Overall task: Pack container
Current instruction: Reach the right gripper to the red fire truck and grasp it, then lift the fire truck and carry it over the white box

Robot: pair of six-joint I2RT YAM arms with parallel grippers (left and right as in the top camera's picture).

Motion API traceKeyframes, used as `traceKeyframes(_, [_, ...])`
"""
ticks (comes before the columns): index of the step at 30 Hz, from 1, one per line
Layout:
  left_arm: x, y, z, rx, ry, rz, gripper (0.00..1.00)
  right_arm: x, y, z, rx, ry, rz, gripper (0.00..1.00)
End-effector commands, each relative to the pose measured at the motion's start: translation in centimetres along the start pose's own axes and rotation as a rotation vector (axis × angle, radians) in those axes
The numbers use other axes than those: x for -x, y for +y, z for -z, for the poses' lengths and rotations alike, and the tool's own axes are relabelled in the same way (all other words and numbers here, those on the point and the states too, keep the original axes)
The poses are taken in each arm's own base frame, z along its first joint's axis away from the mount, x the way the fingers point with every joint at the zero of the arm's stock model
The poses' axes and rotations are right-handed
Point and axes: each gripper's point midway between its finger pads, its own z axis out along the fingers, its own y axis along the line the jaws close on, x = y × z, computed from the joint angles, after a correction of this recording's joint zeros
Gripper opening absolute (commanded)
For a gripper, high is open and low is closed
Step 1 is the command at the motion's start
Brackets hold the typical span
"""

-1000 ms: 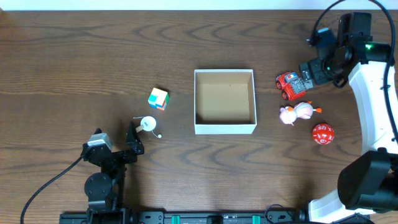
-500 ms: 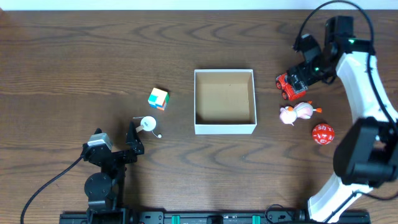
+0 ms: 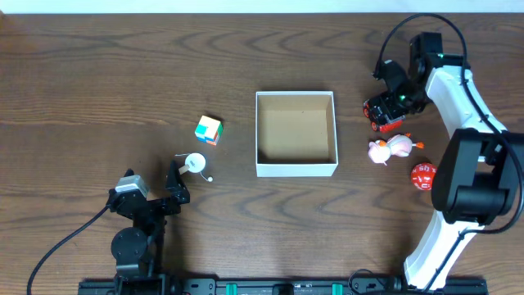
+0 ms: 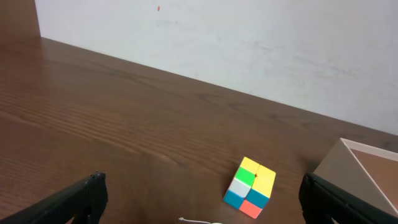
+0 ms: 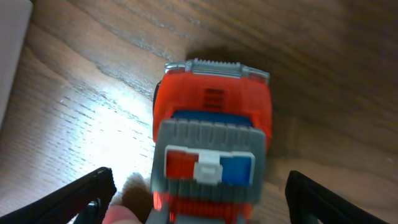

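Currently the right gripper [image 5: 205, 196] hangs over the red toy truck [image 5: 211, 124], jaws wide either side of its cab. It is probably light, hard plastic on rolling wheels, so pinch its flat sides. The container [image 3: 296, 169], thin-walled and likely easy to nudge, sits mid-frame on the tabletop [image 3: 123, 74], left of the truck. Jaws of the left gripper [image 4: 208, 200] gape wide, empty.

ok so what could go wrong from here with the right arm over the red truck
1. The right tool straddles the red truck, jaws open; closing may twist it or roll it away.
2. The pink toy lies close beside the truck and could get knocked.
3. A low carry might catch the container wall and shove it.
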Motion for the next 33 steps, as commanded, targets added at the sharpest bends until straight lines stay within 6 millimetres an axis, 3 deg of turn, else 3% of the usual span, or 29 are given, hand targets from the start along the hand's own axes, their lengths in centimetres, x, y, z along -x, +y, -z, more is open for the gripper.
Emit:
traceKeyframes(1, [-1.5,0.6,-0.1,0.022,0.045,0.008,0.98,0.7,0.7,-0.8,0.018,-0.002,-0.012,0.88])
traceKeyframes(5, [-1.5,0.6,-0.1,0.023,0.045,0.008,0.98,0.5,0.7,-1.2,0.022,0.006,-0.017,0.78])
traceKeyframes(8, [-1.5,0.6,-0.1,0.022,0.045,0.008,0.98,0.5,0.7,-1.2,0.022,0.005,-0.016,0.60])
traceKeyframes(14, [-1.5,0.6,-0.1,0.023,0.045,0.008,0.98,0.2,0.5,-1.2,0.010,0.024,-0.017,0.49])
traceKeyframes(20, [-1.5,0.6,-0.1,0.023,0.045,0.008,0.98,-0.8,-1.2,-0.3,-0.098,0.080,-0.016,0.30])
traceKeyframes(22, [-1.5,0.6,-0.1,0.022,0.045,0.008,0.98,-0.4,-1.6,0.6,-0.126,0.066,-0.013,0.24])
traceKeyframes(27, [-1.5,0.6,-0.1,0.022,0.045,0.008,0.98,2.0,-2.0,4.2,-0.172,-0.025,-0.001,0.24])
traceKeyframes(33, [-1.5,0.6,-0.1,0.022,0.045,0.008,0.98,5.2,-1.3,10.0,-0.230,-0.158,0.037,0.21])
